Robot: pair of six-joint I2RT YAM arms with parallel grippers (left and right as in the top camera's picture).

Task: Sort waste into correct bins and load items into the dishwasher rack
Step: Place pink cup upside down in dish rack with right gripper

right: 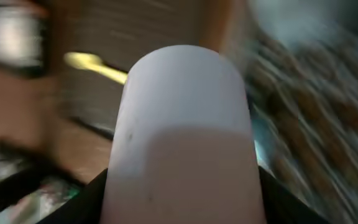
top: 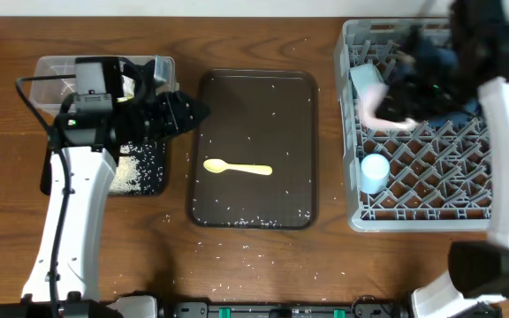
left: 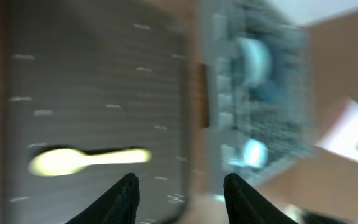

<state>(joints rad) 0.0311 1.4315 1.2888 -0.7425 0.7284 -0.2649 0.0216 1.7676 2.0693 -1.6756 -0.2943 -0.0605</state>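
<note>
My right gripper (top: 396,106) is shut on the pink cup (top: 376,115) and holds it over the light-grey dishwasher rack (top: 353,208). The cup fills the right wrist view (right: 184,112) between the fingers (right: 182,193). A blue cup (top: 374,171) stands in the rack's left side, and a dark-blue bowl (top: 433,62) lies partly hidden under my right arm. The yellow spoon (top: 237,168) lies on the brown serving tray (top: 299,88), and it also shows in the left wrist view (left: 86,159). My left gripper (top: 194,110) is open and empty (left: 179,183) above the tray's left edge.
A clear tub (top: 56,71) stands at the back left with a black tray (top: 153,172) in front of it holding white rice (top: 129,170). Rice grains are scattered over the serving tray and the table in front. A pale item (top: 367,81) sits in the rack's back left.
</note>
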